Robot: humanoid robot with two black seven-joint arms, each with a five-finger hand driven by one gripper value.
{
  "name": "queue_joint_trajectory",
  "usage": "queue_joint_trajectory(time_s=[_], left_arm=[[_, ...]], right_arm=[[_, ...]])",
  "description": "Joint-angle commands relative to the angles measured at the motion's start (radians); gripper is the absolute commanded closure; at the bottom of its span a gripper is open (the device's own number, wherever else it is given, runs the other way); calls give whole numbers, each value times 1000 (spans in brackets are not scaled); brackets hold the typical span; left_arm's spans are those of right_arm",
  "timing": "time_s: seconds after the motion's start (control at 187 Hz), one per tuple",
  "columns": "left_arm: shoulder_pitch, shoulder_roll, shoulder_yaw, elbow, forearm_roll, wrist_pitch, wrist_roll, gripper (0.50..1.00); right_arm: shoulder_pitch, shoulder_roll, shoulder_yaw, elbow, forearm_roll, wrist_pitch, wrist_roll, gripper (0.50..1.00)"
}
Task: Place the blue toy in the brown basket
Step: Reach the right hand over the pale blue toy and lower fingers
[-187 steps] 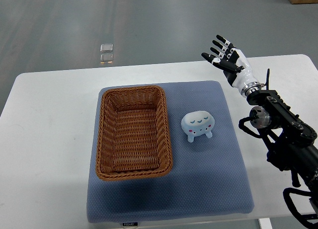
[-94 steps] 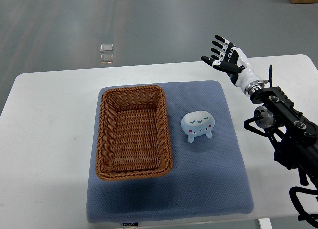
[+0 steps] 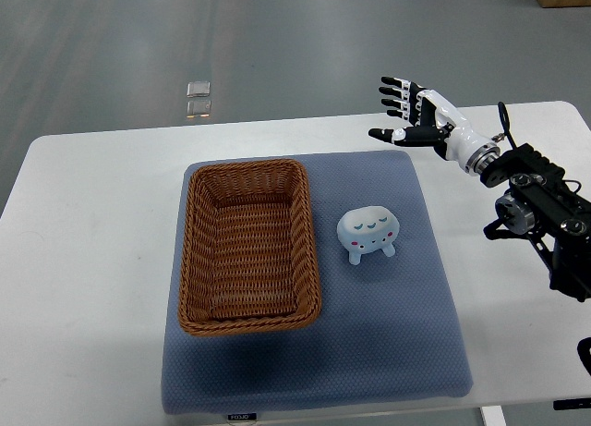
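White table [image 3: 92, 260], grey concrete floor [image 3: 277, 47]

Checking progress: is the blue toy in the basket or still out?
Out. The blue toy sits on the blue mat beside the brown basket.

lab or workshop: grey concrete floor [image 3: 277, 38], white table [image 3: 92, 260].

We see a mat [image 3: 369, 352] lying on the middle of the surface [image 3: 92, 260]. On it, the basket [image 3: 247, 247] sits toward its left edge, the toy [image 3: 367, 232] just right of the basket, apart from it.
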Motion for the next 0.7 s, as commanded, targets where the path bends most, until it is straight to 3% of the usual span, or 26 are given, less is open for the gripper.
queue_joint_trajectory(time_s=[0.0,0.139,0.374,0.694], left_arm=[[0,0,1,0,0,0,1,500],[0,0,1,0,0,0,1,500],[0,0,-1,2,0,0,1,500],[0,0,1,2,0,3,3,500]], right_arm=[[45,-54,-77,8,-8,34,10,585],[96,-123,-181,39,-33,107,31,585],[136,-178,-324,91,-131,138,61,585],[215,-263,-516,204,-235,244,111,585]])
